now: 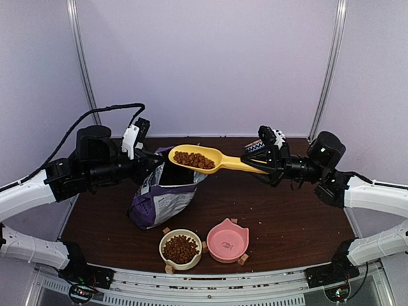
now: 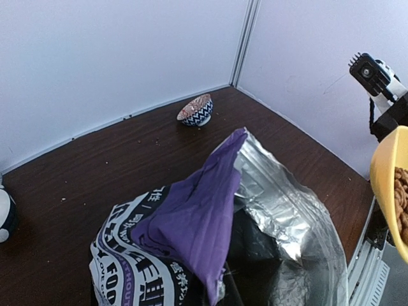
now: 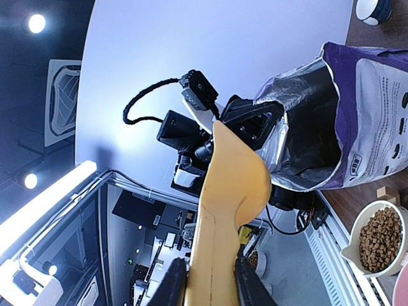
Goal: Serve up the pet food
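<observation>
The pet food (image 1: 194,159) fills a yellow scoop (image 1: 220,161) held level in the air over the mouth of the purple bag (image 1: 160,199). My right gripper (image 1: 264,167) is shut on the scoop's handle; in the right wrist view the fingers (image 3: 173,284) clamp the scoop (image 3: 229,191) from both sides. My left gripper (image 1: 153,164) is shut on the bag's top rim, holding the bag (image 2: 191,229) open; its fingers are hidden in the left wrist view. More pet food (image 1: 180,248) lies in the cream bowl (image 1: 164,243). The pink bowl (image 1: 227,241) beside it is empty.
A small blue and white patterned bowl (image 1: 255,146) (image 2: 196,109) stands at the back of the brown table (image 1: 287,210). Small wooden blocks (image 1: 243,259) sit beside the two bowls near the front edge. Lilac walls close the back and sides.
</observation>
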Tool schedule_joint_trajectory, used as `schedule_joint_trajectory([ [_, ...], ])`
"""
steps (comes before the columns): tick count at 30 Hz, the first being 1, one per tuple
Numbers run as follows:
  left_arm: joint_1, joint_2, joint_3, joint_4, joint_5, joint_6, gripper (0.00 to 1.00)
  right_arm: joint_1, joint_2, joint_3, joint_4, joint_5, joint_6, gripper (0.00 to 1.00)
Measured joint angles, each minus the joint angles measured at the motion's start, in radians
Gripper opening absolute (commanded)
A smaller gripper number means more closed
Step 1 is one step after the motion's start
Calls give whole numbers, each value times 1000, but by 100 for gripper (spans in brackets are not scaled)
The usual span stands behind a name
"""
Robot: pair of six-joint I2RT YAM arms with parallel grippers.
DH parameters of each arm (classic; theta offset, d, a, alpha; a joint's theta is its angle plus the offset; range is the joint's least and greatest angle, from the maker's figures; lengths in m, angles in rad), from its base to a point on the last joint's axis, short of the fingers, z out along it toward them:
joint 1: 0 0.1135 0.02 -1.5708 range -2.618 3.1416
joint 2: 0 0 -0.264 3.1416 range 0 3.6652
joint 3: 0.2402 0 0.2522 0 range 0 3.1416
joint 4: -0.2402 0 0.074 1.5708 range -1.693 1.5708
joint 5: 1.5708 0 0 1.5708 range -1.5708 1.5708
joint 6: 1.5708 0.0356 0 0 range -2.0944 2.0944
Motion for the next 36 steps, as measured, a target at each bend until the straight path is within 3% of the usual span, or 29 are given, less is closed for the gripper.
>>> schedule_joint_trajectory([
  [6,103,-22,0,-19,114,23,0,-14,-72,-18,-81,8,-40,14],
  [13,266,-4,79,-150,289,161,0,-35,-208,-119,-200,24,-81,14],
  [21,360,16,101,-182,369,258,0,-42,-390,-295,-334,40,-148,14],
  [28,370,-3,80,-175,385,266,0,-56,-503,-463,-424,48,-151,14],
  [36,371,-4,80,-176,388,269,0,-66,-586,-480,-569,63,-202,14],
])
